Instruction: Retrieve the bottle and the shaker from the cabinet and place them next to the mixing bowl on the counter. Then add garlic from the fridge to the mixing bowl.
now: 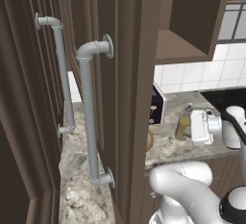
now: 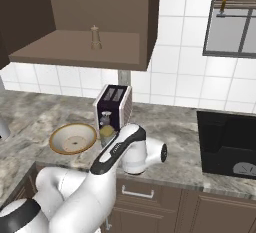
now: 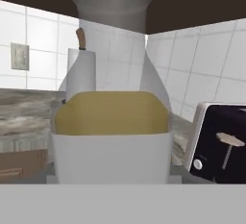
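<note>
Bottle [image 1: 182,126], olive-yellow with a grey neck, is being seen at the centre right of the left base view, just above the counter [image 1: 77,170], with the white gripper [image 1: 194,128] pressed against its right side. Whether the fingers are clamped on it cannot be told, since the fingertips are being hidden in every view. In the right base view, going from the left, the mixing bowl [image 2: 73,138] is being shown at centre left on the marbled counter [image 2: 170,142], then the bottle [image 2: 106,132] just to its right, partly covered by the arm and standing in front of the toaster [image 2: 114,106]. Higher up, the shaker [image 2: 94,37] is being shown upright on the shelf of the open cabinet [image 2: 75,52], in the upper left. In the hand view the bottle [image 3: 111,115] is being seen very close at centre, with the toaster [image 3: 218,146] at the lower right.
</note>
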You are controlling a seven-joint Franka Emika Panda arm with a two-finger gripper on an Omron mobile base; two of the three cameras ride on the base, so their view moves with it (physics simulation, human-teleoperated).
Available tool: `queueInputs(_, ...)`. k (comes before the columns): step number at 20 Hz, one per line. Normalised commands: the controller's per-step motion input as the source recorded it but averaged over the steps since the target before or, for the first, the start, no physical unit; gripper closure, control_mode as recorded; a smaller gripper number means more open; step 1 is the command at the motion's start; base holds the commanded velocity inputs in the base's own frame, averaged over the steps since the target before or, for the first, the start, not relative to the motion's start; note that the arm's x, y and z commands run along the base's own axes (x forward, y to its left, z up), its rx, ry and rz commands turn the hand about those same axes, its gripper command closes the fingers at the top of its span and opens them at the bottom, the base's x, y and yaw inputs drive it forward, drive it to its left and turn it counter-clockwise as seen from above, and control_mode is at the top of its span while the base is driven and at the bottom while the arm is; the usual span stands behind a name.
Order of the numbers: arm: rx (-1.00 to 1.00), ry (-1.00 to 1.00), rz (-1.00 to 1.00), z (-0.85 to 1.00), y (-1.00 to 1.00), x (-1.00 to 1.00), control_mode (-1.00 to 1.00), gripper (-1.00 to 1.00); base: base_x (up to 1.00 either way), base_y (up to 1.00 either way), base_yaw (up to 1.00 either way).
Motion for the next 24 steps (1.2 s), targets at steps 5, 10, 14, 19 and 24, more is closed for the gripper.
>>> queueInputs(5,0.00,0.00,0.09,-0.41,0.08,0.45,-1.00,1.00,0.00,0.00,0.00)
queueInputs(10,0.01,0.00,0.09,-0.35,0.06,0.46,-1.00,1.00,0.00,0.00,0.00)
queueInputs(14,0.03,0.00,0.09,-0.23,0.04,0.46,-1.00,1.00,0.00,0.00,0.00)
queueInputs(19,0.03,0.00,0.09,-0.27,0.01,0.37,-1.00,1.00,0.00,0.00,0.00)
queueInputs(24,0.01,0.03,0.00,-0.47,0.00,0.30,-1.00,1.00,0.00,0.00,0.00)
